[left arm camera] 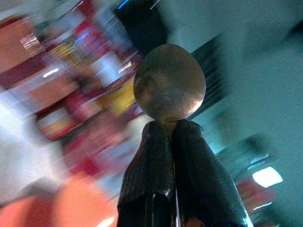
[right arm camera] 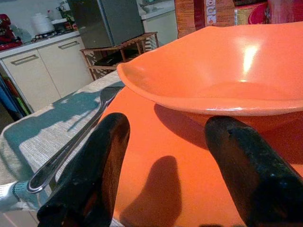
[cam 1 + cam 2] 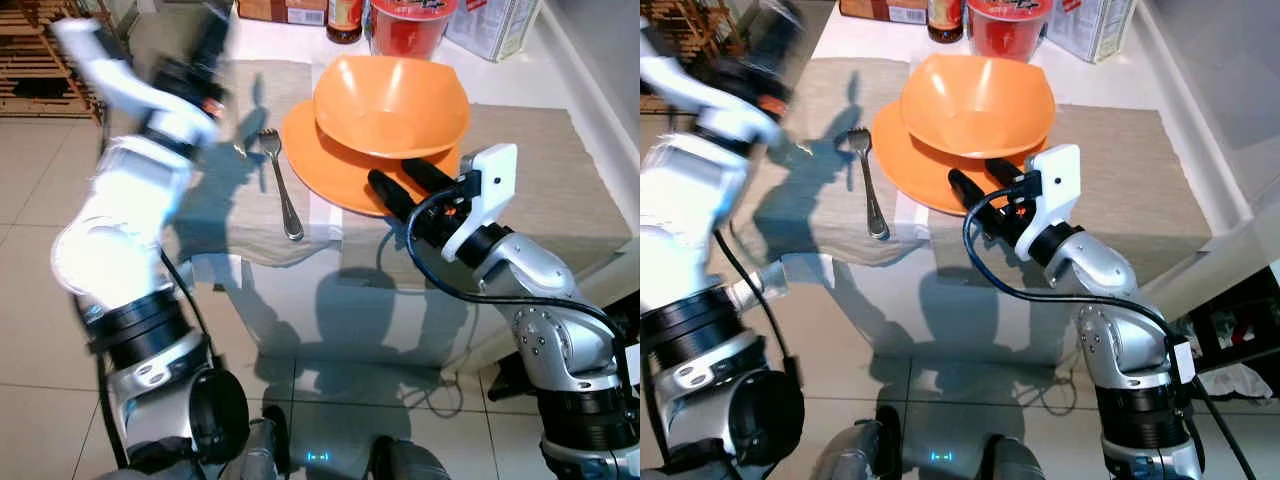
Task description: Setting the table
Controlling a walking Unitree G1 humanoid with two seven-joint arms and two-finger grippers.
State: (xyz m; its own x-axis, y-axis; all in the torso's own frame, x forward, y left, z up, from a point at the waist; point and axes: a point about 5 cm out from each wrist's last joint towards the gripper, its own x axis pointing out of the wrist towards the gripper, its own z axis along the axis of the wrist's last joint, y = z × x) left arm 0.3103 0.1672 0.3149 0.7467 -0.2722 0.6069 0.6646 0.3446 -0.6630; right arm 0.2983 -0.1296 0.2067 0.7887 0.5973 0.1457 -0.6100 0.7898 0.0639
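Observation:
An orange bowl (image 3: 392, 100) sits on an orange plate (image 3: 320, 155) on a beige placemat (image 3: 245, 225). A metal fork (image 3: 281, 185) lies on the mat just left of the plate, tines pointing away from me. My right gripper (image 3: 393, 172) is open, its black fingers (image 2: 99, 165) resting low over the plate's near rim, under the bowl's edge, holding nothing. My left arm is raised and blurred at the upper left. In the left wrist view, the left gripper (image 1: 173, 137) is shut on the handle of a metal spoon (image 1: 169, 82).
A sauce bottle (image 3: 344, 18), a red cup (image 3: 408, 25) and cartons (image 3: 490, 25) stand at the table's back edge. A second mat (image 3: 540, 170) lies to the right. A wooden rack (image 3: 40, 60) stands on the tiled floor at far left.

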